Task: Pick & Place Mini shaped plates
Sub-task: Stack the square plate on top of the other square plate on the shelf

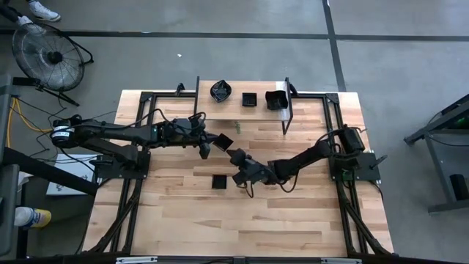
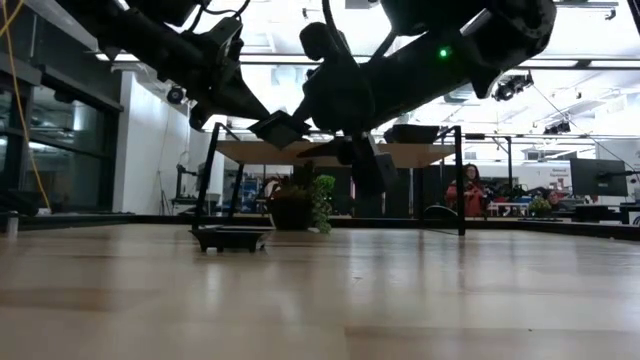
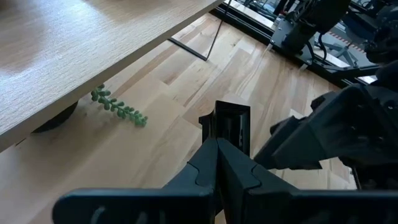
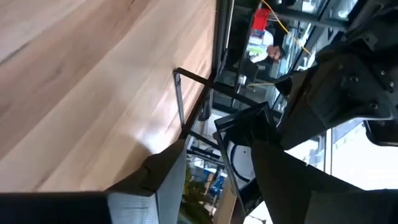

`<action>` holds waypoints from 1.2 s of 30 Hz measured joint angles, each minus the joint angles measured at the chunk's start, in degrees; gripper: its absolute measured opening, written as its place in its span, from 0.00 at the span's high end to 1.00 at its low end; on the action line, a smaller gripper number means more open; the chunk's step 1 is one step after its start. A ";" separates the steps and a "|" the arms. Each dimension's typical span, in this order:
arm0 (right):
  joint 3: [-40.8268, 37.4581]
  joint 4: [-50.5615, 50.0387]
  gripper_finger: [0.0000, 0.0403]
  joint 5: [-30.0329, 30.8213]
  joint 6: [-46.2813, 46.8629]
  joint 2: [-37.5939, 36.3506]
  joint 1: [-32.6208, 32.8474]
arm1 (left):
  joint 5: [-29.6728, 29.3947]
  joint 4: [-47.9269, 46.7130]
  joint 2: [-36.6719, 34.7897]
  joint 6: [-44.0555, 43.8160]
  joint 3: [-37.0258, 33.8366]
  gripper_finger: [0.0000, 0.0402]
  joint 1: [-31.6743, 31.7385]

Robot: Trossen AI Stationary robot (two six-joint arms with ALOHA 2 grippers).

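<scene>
A: Left pincer (image 1: 206,149) state?
B: Fingers pressed together on a small square plate (image 1: 224,141), held up off the tabletop (image 1: 293,213), just left of frame centre in the high view. Left wrist view showed the same plate (image 3: 231,124) edge-on past the closed fingertips.
A: Right pincer (image 1: 236,158)?
B: Right beside that plate, centre of frame, fingers partly open. Whether they touched the plate, I couldn't tell.
A: Other plates?
B: One square plate (image 1: 219,181) lay flat on the tabletop, below centre. Three more sat on the raised shelf (image 1: 227,108) at the top: a scalloped dish (image 1: 220,91), a small square dish (image 1: 249,99), an angular dish (image 1: 275,100).
A: Anything else?
B: A green sprig (image 3: 118,106) lay near the shelf edge.
</scene>
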 joint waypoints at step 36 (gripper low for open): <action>0.00 2.22 0.87 -1.54 -5.46 0.00 -4.38 | 1.31 -0.07 0.01 0.91 -0.02 1.00 0.02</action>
